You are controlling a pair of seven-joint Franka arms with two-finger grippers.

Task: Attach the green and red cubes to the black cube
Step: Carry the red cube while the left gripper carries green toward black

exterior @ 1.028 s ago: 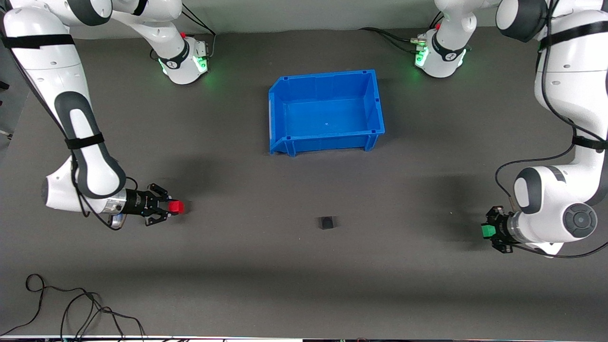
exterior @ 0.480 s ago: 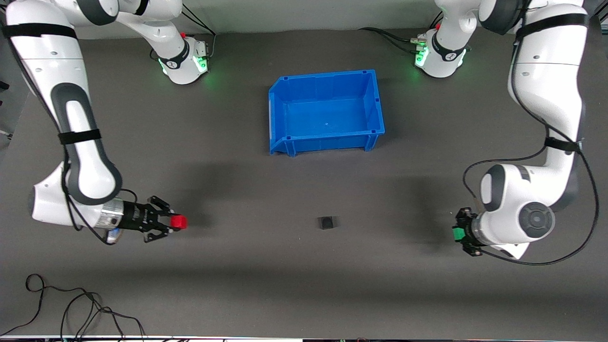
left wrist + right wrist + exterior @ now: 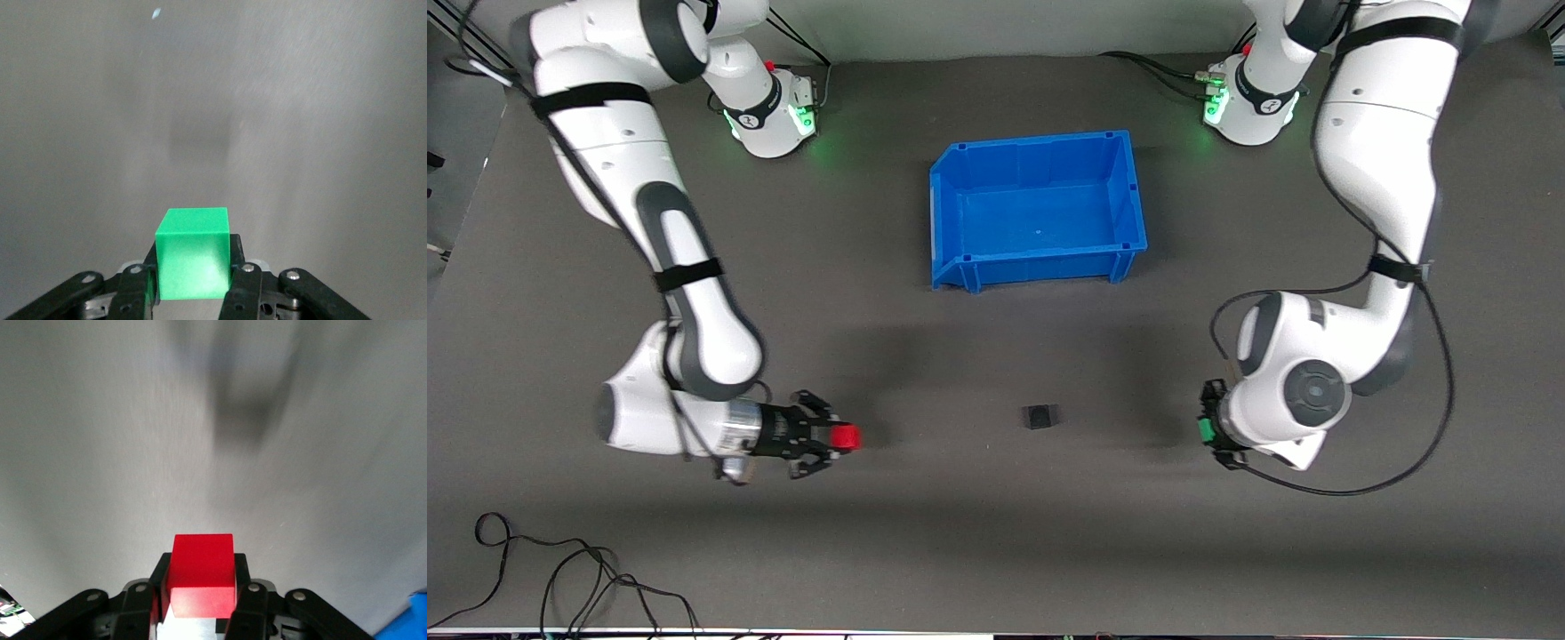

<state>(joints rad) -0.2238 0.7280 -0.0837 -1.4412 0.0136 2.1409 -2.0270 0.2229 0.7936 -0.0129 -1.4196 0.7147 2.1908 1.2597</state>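
Note:
A small black cube [image 3: 1040,416] lies on the dark table, nearer to the front camera than the blue bin. My right gripper [image 3: 845,437] is shut on a red cube [image 3: 847,436], held low over the table toward the right arm's end, well short of the black cube. The red cube [image 3: 202,575] sits between the fingers in the right wrist view. My left gripper [image 3: 1206,430] is shut on a green cube [image 3: 1205,431], low over the table toward the left arm's end. The green cube [image 3: 193,253] fills the jaws in the left wrist view. The black cube lies between the two grippers.
An empty blue bin [image 3: 1039,208] stands mid-table, farther from the front camera than the black cube. Loose black cables [image 3: 560,578] lie at the table's near edge toward the right arm's end.
Both grippers have moved inward toward the black cube, each still holding its cube. The black cube and bin have not moved.

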